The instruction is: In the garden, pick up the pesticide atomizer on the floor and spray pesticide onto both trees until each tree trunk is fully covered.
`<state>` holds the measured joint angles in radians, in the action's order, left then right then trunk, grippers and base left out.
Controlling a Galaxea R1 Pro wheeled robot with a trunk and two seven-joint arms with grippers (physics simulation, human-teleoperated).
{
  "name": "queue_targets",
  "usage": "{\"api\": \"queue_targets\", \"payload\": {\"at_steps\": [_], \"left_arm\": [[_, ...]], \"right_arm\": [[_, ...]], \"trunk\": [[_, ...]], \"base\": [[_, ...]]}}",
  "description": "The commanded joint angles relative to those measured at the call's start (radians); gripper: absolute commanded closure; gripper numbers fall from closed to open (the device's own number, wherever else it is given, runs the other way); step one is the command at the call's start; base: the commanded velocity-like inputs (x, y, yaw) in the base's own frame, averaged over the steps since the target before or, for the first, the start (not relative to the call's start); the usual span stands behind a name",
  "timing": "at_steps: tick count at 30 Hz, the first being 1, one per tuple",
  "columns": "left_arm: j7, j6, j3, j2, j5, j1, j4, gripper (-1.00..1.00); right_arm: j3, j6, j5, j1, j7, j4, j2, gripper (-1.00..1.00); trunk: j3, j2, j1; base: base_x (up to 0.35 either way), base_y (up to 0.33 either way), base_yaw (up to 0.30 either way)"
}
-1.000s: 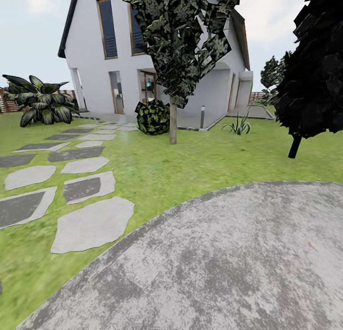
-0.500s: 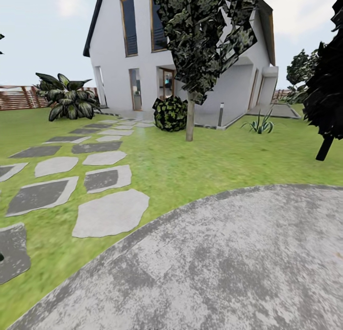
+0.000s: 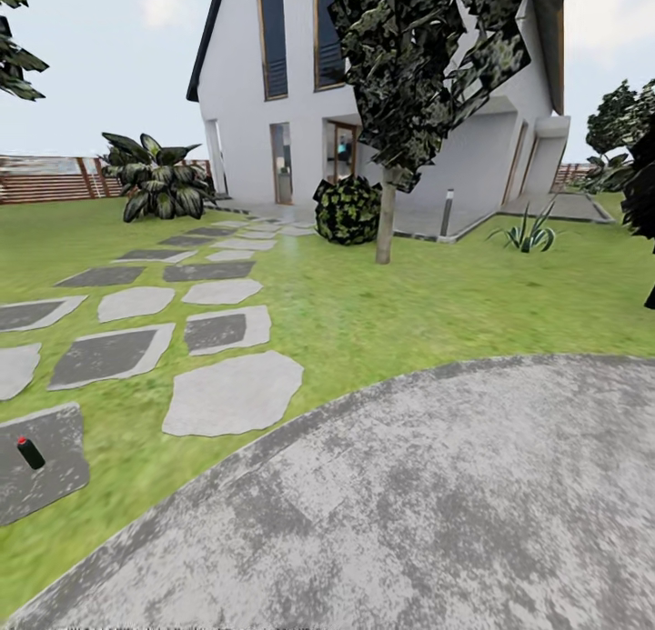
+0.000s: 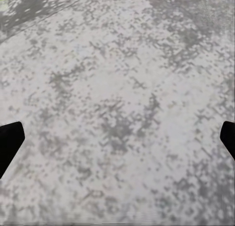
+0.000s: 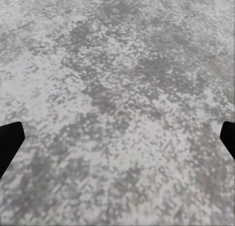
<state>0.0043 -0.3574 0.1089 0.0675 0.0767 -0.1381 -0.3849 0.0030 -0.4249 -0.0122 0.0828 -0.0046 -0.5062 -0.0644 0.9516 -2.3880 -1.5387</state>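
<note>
atomizer [image 3: 30, 452] on a stepping stone [image 3: 55, 480] — well beyond both grippers

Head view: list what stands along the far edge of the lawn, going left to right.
Fence → broad-leaved plant → round bush → tree trunk → lamp post → spiky plant.

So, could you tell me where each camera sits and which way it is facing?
Head view: on the robot's head, facing forward over the patio toward the white house.
Left wrist view: near the left gripper, facing down at paving; dark fingertips at both edges.
Right wrist view: the same, right gripper.
Both wrist views share the grey mottled paving.
</note>
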Motion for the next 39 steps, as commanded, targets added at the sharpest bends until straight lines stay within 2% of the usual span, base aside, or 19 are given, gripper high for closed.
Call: {"api": "queue_targets", "payload": {"at_steps": [1, 22, 39], "left_arm": [[0.000, 0.000, 0.000, 0.000, 0.000, 0.000, 0.000, -1.00], [0.001, 0.000, 0.001, 0.002, 0.003, 0.000, 0.003, -1.00], [0.004, 0.001, 0.002, 0.005, 0.005, 0.002, 0.003, -1.00]], "right_arm": [[0.000, 0.000, 0.000, 0.000, 0.000, 0.000, 0.000, -1.00], [0.000, 0.000, 0.000, 0.000, 0.000, 0.000, 0.000, -1.00], [0.003, -0.001, -0.001, 0.000, 0.004, -0.002, 0.000, -1.00]], "trunk": [[0.001, 0.000, 0.000], [0.032, 0.000, 0.000], [0.051, 0.000, 0.000]], "base": [[0.000, 0.000, 0.154], [0.005, -0.003, 0.148], [0.220, -0.156, 0.157]]}}
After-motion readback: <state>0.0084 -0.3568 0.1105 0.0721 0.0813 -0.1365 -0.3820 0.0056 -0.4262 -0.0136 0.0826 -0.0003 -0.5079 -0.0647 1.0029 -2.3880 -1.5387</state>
